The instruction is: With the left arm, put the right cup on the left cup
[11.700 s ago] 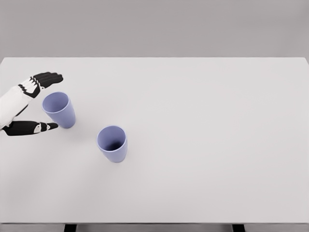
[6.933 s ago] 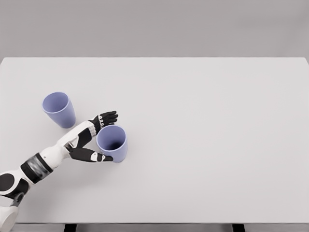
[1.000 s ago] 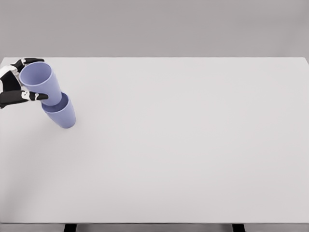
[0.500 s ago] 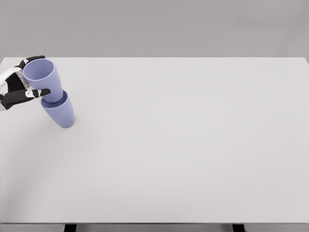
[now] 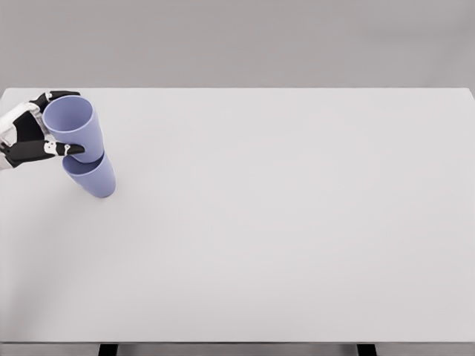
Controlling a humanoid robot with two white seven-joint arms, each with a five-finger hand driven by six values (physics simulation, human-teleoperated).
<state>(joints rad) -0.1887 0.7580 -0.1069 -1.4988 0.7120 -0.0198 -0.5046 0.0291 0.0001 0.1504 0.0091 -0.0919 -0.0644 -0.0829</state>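
Two lilac cups are already meeting at the far left of the white table (image 5: 282, 222): the carried cup (image 5: 72, 127) has its base set into the mouth of the standing cup (image 5: 93, 176), which rests on the tabletop near the left edge. The upper cup looks close to seated but perhaps not fully down, since much of its wall rises above the lower rim. To finish well, I judge the hand should line the carried cup's axis up with the lower one, press gently straight down until it nests, and only then ease the fingers apart, sliding away sideways to the left so nothing drags the stack or tips it. A hasty release, or a pull upward, could lift or topple both. The left hand (image 5: 33, 137) comes in from the left edge with only the wrist showing, and it is closed around the upper cup: dark fingers (image 5: 53, 96) curl over the far side near the rim while the thumb (image 5: 63, 149) lies across the near side, low on the wall, just above the joint between the cups. The right arm is out of view.
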